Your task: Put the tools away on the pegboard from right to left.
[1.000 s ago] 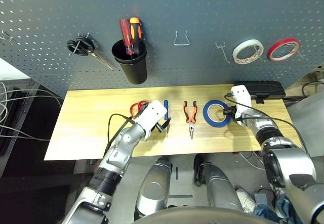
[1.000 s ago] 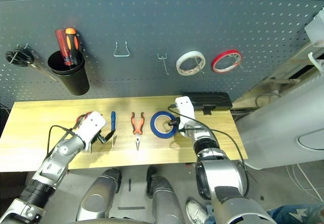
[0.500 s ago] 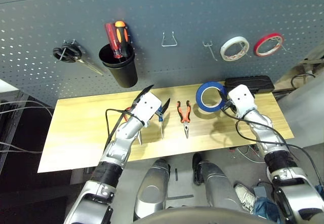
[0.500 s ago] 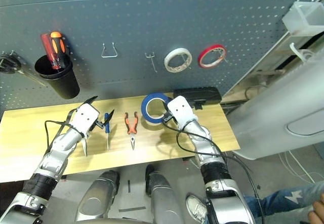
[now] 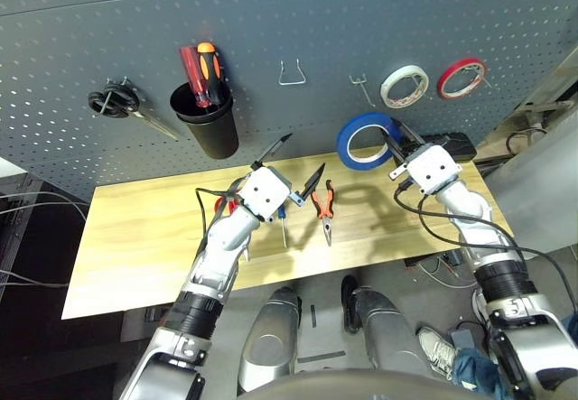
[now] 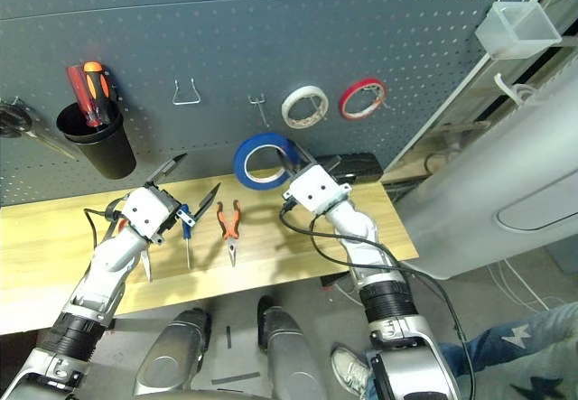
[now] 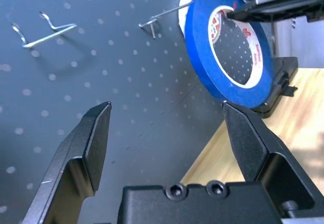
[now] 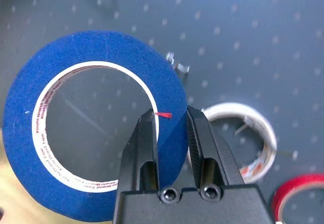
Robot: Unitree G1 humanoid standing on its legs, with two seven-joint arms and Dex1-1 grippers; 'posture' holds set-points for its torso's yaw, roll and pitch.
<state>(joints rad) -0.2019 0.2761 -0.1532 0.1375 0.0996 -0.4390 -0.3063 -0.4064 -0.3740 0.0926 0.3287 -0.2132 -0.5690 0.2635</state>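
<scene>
Done so far: no new tool hangs on the pegboard [image 5: 361,21] yet, as far as I can see.
Blue tape [image 5: 365,140]: up in the air, pinched through its ring by the right pincer [image 5: 395,150], near the empty hook [image 5: 360,81].
Still on the tabletop [image 5: 135,237]: pliers [image 5: 324,206], screwdriver [image 5: 282,219] and red scissors [image 5: 222,204], all just below the left pincer [image 5: 293,162].
Left pincer: wide open, holding nothing.
Arms: both raised, tips tilted up at the board.
Next, I think: slip the tape onto the hook.
</scene>
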